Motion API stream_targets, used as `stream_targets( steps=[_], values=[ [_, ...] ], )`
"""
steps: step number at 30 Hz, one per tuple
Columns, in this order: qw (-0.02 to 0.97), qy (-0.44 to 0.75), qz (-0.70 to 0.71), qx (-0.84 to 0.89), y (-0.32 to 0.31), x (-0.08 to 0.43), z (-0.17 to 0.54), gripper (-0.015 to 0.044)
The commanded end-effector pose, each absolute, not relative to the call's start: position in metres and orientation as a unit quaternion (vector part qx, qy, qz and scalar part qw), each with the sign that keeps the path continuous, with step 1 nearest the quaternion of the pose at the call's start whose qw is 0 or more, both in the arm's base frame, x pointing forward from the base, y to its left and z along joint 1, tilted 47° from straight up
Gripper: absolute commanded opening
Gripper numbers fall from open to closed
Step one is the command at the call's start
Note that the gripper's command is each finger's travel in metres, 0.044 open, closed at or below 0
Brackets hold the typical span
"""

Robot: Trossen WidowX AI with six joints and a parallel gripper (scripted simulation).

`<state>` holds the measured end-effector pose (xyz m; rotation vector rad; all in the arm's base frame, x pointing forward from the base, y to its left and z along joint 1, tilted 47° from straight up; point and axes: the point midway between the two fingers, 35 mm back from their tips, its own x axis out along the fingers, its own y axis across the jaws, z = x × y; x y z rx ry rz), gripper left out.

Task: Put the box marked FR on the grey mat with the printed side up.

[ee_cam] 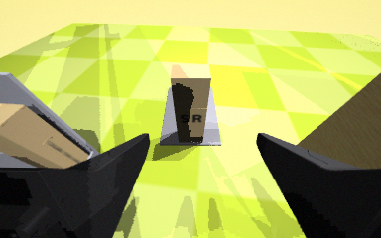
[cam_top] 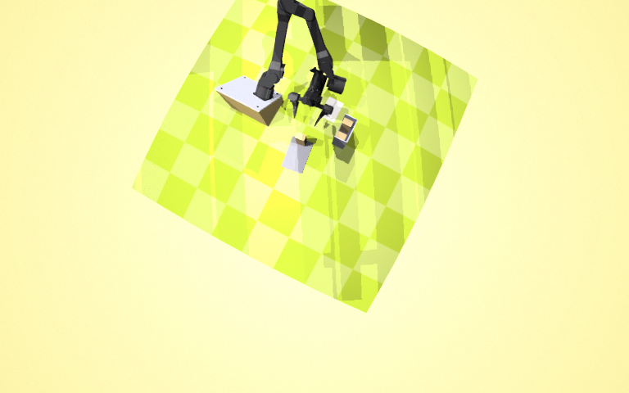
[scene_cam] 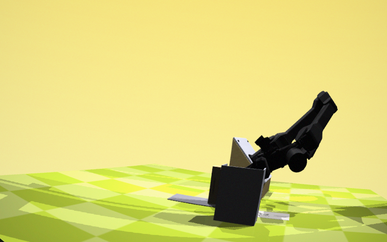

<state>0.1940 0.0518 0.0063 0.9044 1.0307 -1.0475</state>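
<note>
Claw point(cam_top: 305, 121) point(scene_cam: 256, 166) point(ee_cam: 202, 138) is wide open w/ nothing in it, aimed at the loose box but well short of it. Arm point(cam_top: 280, 41) point(scene_cam: 303, 121) reaches over behind the claw; its block point(cam_top: 246, 109) point(scene_cam: 239, 155) point(ee_cam: 352, 124) is off the claw's right in the wrist view.

Bin point(cam_top: 340, 144) point(scene_cam: 238, 196) point(ee_cam: 15, 89) is off the claw's left, approx. beside the finger on that side. Grey mat point(cam_top: 296, 160) point(scene_cam: 185, 198) point(ee_cam: 212, 126) is dead ahead of the claw; white sheet point(cam_top: 333, 110) point(scene_cam: 275, 214) is partly under the claw's bin side.

Key change vs. the job's brief: one box is out. SR box point(cam_top: 300, 137) point(scene_cam: 215, 182) point(ee_cam: 200, 96) stands upright at the mat's claw-side end, print facing the claw. Wrong code, & SR was meant to stay in the bin, so FR isn't done.

Two boxes remain in the bin, gap between: one box point(cam_top: 347, 121) nearer the mount of the claw, other box point(cam_top: 341, 135) further fwd. FR is prob. one of those; can't tell which, no code legible there.

Next, IMO: SR back upright in that gap, then read the other two, lay FR print-up on the mat, back off. Risk: an open finger clipping the bin, or SR tipping if nudged.
</note>
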Motion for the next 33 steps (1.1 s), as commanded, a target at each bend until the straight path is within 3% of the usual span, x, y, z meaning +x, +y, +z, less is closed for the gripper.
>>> stream_targets(
  steps=[1,33],
  values=[
    [0.652,0.453,-0.459,0.398,0.050,0.194,0.015,0.0440],
    [0.653,0.453,-0.460,0.398,0.019,0.198,0.049,0.0440]
  ],
)
